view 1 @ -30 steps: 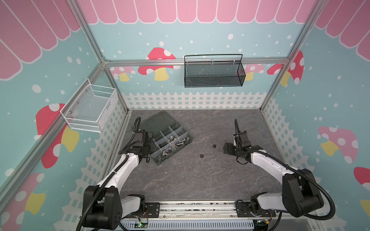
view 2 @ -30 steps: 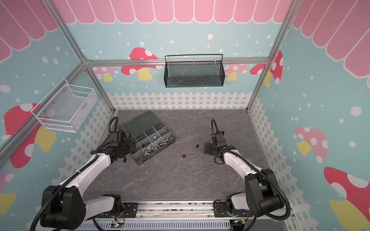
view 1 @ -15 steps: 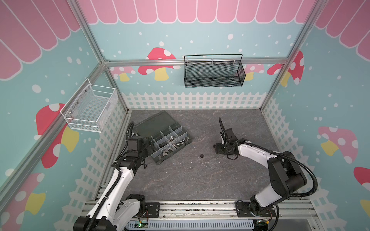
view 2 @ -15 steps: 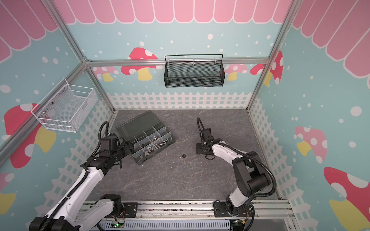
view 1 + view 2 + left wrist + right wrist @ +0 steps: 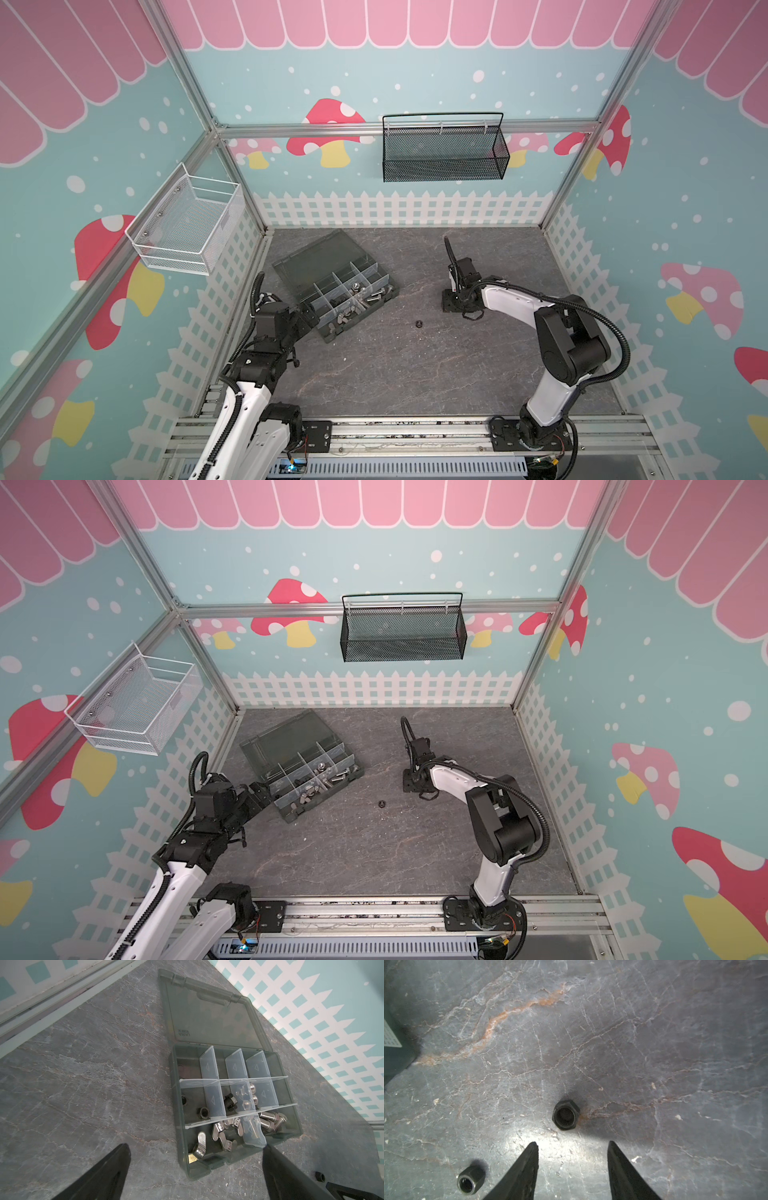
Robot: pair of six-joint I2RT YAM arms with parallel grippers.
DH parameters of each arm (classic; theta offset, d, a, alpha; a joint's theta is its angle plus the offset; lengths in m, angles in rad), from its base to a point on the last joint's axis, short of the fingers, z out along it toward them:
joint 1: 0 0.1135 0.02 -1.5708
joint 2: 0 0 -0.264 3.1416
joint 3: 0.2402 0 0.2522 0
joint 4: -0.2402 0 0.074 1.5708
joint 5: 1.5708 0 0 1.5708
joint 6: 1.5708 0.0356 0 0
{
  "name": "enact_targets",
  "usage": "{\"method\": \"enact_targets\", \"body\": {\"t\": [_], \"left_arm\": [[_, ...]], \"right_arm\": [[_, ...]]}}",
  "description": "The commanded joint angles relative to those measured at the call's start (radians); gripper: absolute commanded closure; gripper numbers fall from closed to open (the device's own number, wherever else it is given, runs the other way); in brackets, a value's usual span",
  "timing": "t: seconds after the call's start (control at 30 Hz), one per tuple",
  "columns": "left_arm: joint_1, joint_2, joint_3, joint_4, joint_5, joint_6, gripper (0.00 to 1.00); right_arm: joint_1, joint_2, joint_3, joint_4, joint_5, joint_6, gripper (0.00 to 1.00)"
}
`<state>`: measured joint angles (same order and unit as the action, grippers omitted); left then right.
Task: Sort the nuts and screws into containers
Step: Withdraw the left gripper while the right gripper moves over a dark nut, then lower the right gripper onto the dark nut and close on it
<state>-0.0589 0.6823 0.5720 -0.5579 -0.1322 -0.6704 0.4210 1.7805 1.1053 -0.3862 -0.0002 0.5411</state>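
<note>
Operator: Progress, in both top views?
Observer: Late sorting, it seems. The dark grey translucent plastic organizer box (image 5: 320,257) lies open near the bench's (image 5: 415,374) left edge; one small black hex nut (image 5: 419,323) lies loose mid-bench. The right gripper (image 5: 451,305) is down near it; the left gripper (image 5: 309,316) hangs just beside the box.
Operator: Left wrist view?
Observer: Left jaws spread wide, empty. Silver wing nuts (image 5: 220,1132) and silver bolts (image 5: 268,1120) fill the row nearest the gripper; black nuts (image 5: 204,1112) sit one row behind.
Operator: Right wrist view?
Observer: Jaws half apart, gripping nothing; a flat black nut (image 5: 566,1114) lies just ahead of the fingertips (image 5: 532,1151), a second flat nut (image 5: 471,1180) nearby. Picking is in hand. Next, likely: advance to straddle the nut just ahead, close across its flats, carry it to the black-nut compartment.
</note>
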Motion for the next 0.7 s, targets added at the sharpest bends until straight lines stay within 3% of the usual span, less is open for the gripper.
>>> {"method": "enact_targets", "body": {"t": [0.0, 0.37, 0.67], "left_arm": [[0.005, -0.017, -0.019, -0.031, -0.039, -0.025, 0.00], [0.006, -0.008, -0.030, -0.037, -0.041, -0.034, 0.00], [0.005, -0.004, -0.034, -0.033, -0.043, -0.036, 0.00]], "right_arm": [[0.006, 0.035, 0.038, -0.020, 0.000, -0.017, 0.47], [0.008, 0.111, 0.082, -0.011, -0.010, -0.021, 0.61], [0.020, 0.166, 0.087, -0.006, -0.007, -0.024, 0.66]]}}
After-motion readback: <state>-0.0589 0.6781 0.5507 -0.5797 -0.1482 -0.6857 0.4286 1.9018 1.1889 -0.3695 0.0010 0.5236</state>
